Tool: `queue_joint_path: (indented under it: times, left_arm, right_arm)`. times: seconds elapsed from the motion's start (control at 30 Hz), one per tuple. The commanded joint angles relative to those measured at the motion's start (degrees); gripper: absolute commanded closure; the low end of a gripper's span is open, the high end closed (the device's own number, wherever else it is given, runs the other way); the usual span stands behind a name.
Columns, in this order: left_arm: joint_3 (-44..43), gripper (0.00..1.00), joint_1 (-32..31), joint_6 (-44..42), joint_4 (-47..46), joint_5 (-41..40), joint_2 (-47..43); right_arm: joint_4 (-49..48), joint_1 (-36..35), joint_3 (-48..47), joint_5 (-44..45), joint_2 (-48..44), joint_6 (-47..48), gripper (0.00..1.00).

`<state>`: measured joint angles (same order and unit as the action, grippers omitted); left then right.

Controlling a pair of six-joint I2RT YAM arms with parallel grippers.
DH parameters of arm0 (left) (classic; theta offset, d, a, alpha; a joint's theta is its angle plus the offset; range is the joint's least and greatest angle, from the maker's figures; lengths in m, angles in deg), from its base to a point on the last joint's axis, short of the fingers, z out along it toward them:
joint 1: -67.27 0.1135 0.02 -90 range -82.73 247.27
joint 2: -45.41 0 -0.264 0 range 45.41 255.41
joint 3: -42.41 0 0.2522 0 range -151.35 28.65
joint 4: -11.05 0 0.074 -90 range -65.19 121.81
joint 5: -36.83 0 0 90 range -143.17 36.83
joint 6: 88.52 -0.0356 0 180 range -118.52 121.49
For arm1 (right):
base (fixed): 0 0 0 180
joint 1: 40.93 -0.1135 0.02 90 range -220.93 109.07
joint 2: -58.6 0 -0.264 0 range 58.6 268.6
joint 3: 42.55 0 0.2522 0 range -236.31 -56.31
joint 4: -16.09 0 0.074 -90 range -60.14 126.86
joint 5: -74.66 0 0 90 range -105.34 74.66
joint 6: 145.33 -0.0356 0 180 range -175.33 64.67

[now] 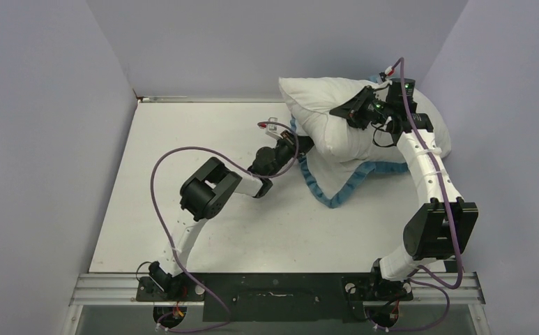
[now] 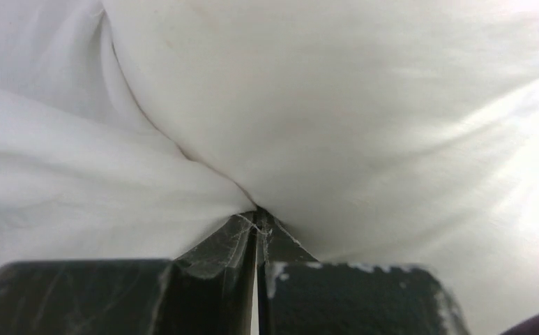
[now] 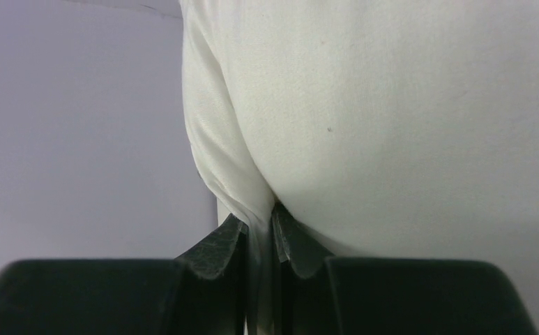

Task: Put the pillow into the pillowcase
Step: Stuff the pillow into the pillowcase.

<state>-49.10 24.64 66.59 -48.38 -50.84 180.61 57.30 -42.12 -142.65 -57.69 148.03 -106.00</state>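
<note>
White table (image 1: 203,129): pillow (image 1: 319,105) atop pillowcase (image 1: 332,183); right hand (image 3: 258,225) clamps pillow, left hand (image 2: 256,222) together.

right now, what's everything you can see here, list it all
pillow: one, plain white, far right of the table, raised over the pillowcase
pillowcase: one, white with a blue ruffled edge, flat under and in front of the pillow
table: one, white, fills the floor of the enclosure
walls: three, pale lavender grey, left, back and right
mounting rail: one, silver and black, near edge
cables: two, purple, one along each arm
left gripper: one, black, shut at the fold where cloth meets the pillow; a catch cannot be told
right gripper: one, black, shut on a white fold of the pillow
</note>
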Motion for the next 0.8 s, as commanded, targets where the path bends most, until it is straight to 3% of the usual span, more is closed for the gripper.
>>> queue_joint_path:
  times: [0.0,0.33,0.57,0.63,0.67,0.77]
  left_arm:
    - [6.4,1.0,0.0,-0.2,-10.1,2.7,-8.7]
    - [20.7,1.0,1.8,0.0,-13.5,6.0,-19.2]
    - [18.9,0.99,2.4,1.1,1.5,9.6,-21.8]
    - [18.0,0.64,2.6,1.8,8.8,10.1,-22.1]
    - [17.9,0.52,2.6,1.9,12.2,9.3,-22.8]
    - [17.6,0.24,2.3,1.7,24.6,5.3,-25.2]
  right_arm:
    - [-2.1,1.0,-1.8,0.5,-2.6,-1.0,0.95]
    - [5.0,1.0,-4.3,4.8,-2.3,6.5,0.95]
    - [5.4,1.0,-3.4,5.4,-2.8,7.0,0.95]
    - [5.8,1.0,-4.4,5.7,-2.5,7.3,0.95]
    - [6.0,1.0,-4.8,5.9,-2.5,7.5,0.95]
    - [6.7,1.0,-5.6,6.4,-2.3,7.8,0.95]
